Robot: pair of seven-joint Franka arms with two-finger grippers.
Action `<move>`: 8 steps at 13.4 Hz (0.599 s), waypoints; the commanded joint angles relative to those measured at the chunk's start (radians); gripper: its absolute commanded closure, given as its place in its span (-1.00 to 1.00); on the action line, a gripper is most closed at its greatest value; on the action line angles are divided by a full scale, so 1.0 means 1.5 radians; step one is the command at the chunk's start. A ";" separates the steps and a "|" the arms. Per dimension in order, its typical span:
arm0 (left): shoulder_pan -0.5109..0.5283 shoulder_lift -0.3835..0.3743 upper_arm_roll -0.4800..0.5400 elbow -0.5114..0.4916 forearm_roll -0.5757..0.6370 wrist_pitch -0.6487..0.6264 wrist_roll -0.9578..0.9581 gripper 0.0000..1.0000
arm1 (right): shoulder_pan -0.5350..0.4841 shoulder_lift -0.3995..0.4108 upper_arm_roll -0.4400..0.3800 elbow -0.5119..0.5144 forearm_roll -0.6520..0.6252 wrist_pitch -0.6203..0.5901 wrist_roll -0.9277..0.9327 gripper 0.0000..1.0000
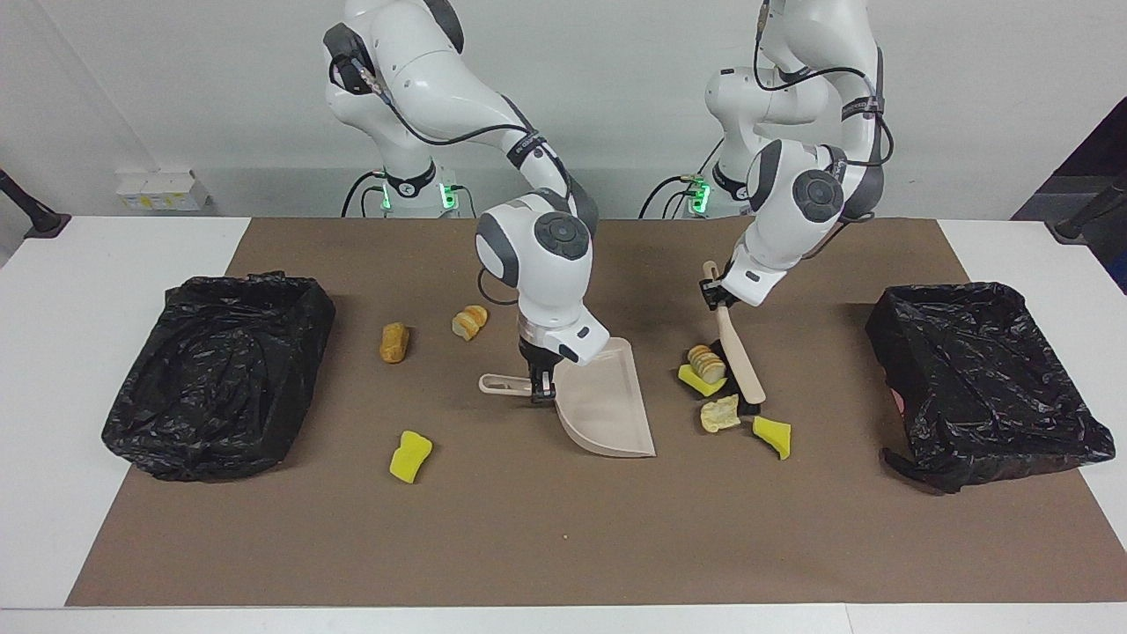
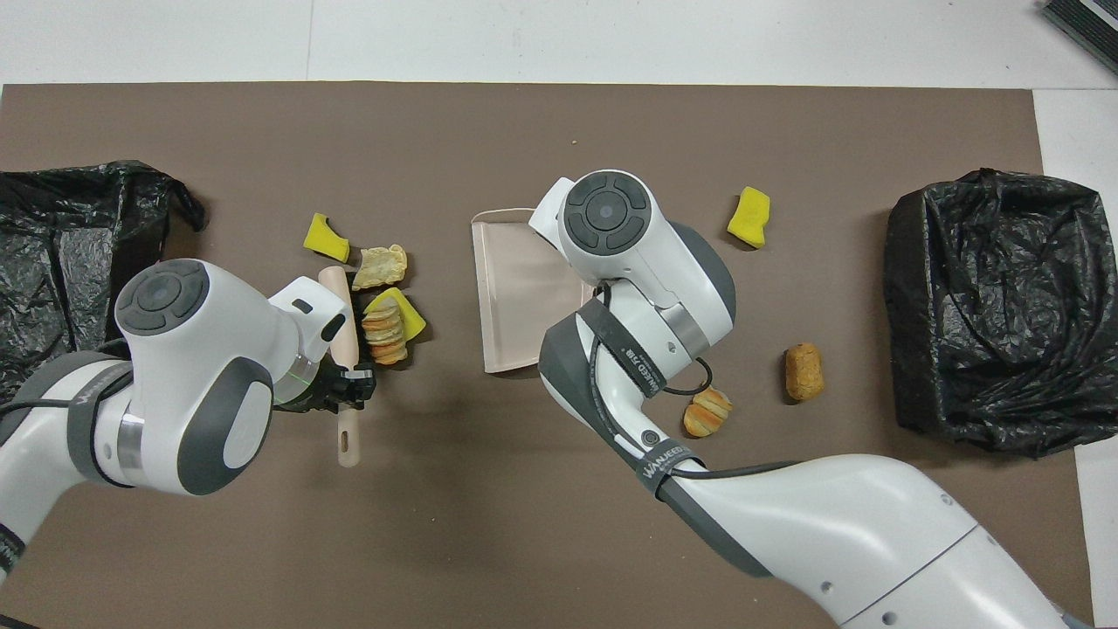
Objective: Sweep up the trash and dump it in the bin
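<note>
Worktop [image 1: 563, 546]: white surface carrying a brown mat [image 1: 528, 528] on which all items lie.

Right gripper [image 1: 543, 385]: over the middle of the mat, fingers clamped on the handle of a beige dustpan [image 1: 607, 401]. The pan rests on the mat with its wide mouth turned toward the left arm's end.

Left gripper [image 1: 715, 295]: fingers clamped on the handle of a wooden-backed brush [image 1: 738, 352], which slants down so that its black bristles meet the mat at a cluster of trash.

Trash, cluster at the brush, between the dustpan and the bin at the left arm's end:
- sliced bread roll [image 1: 706, 359], lying on a yellow sponge wedge [image 1: 700, 380], both touching the brush;
- crumpled beige scrap [image 1: 720, 413], just beside the bristles, farther from the robots;
- second yellow sponge wedge [image 1: 773, 435], farthest of the cluster from the robots.

Trash, scattered toward the right arm's end:
- ridged bread roll [image 1: 469, 321], near the right gripper;
- tan-orange roll [image 1: 394, 342], between that and the bin;
- yellow sponge [image 1: 410, 455], alone and farther from the robots.

Bins: two, each lined with a black bag, one at the right arm's end [image 1: 216, 374] and one at the left arm's end [image 1: 982, 383]. No trash shows in either.
</note>
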 commanded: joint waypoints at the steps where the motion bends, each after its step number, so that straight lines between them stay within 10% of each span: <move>1: -0.062 -0.014 0.009 -0.017 -0.042 0.040 -0.035 1.00 | -0.004 -0.020 0.008 -0.032 0.011 0.021 0.021 1.00; 8: -0.144 0.023 0.008 0.059 -0.072 0.052 -0.054 1.00 | -0.005 -0.019 0.007 -0.030 0.011 0.022 0.030 1.00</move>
